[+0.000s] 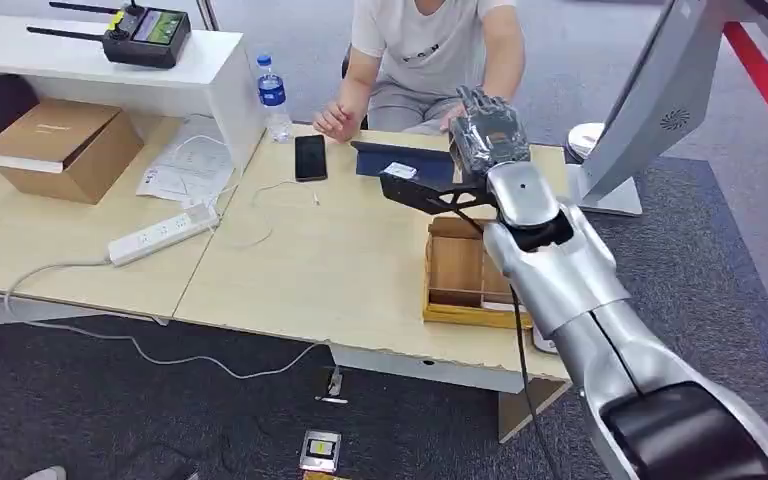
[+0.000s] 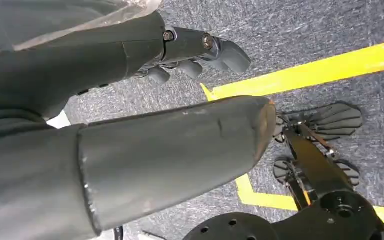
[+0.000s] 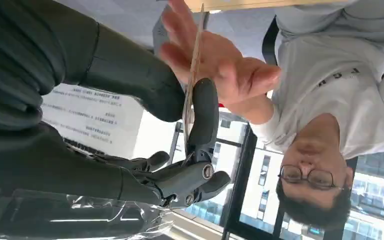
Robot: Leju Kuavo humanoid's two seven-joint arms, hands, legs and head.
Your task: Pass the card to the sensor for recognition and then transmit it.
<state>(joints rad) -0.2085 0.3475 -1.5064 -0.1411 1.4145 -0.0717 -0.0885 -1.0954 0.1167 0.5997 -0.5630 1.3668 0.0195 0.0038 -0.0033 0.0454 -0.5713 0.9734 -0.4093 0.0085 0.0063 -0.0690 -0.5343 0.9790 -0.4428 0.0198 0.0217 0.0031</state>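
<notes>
My right arm (image 1: 570,280) is made of smooth silver shells with a black joint at the elbow and a thin black cable along it. A black open-work bracket sits beside the wrist. My right hand (image 3: 145,125) has a thick grey thumb, darker fingers with small round screws, and clear plastic film around the wrist. My left hand (image 2: 145,115) has the same grey thumb and dark fingers.

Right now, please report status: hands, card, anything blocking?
Right hand pinches card, raised toward person's hand. Left hand hangs, holds nothing. Nothing blocking.
</notes>
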